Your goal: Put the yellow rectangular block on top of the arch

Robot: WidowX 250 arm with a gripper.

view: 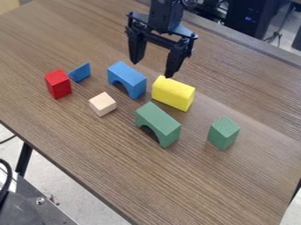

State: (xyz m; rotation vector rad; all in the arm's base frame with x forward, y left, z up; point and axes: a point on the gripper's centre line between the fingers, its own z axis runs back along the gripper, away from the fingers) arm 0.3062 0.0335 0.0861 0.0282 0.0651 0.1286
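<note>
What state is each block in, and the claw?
Black gripper, open, empty
Yellow wooden block, lying lengthwise, off both arches
Blue wooden arch, opening down, top bare
Green wooden arch, opening down, top bare
Red wooden block, upright
Green wooden block, upright
Pale flat wooden block, unstacked
Small blue wooden wedge, unstacked

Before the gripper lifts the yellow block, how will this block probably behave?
The yellow block is probably stiff, since its edges look straight. It lies on its long side, so a push would likely slide it rather than tip it.
</note>
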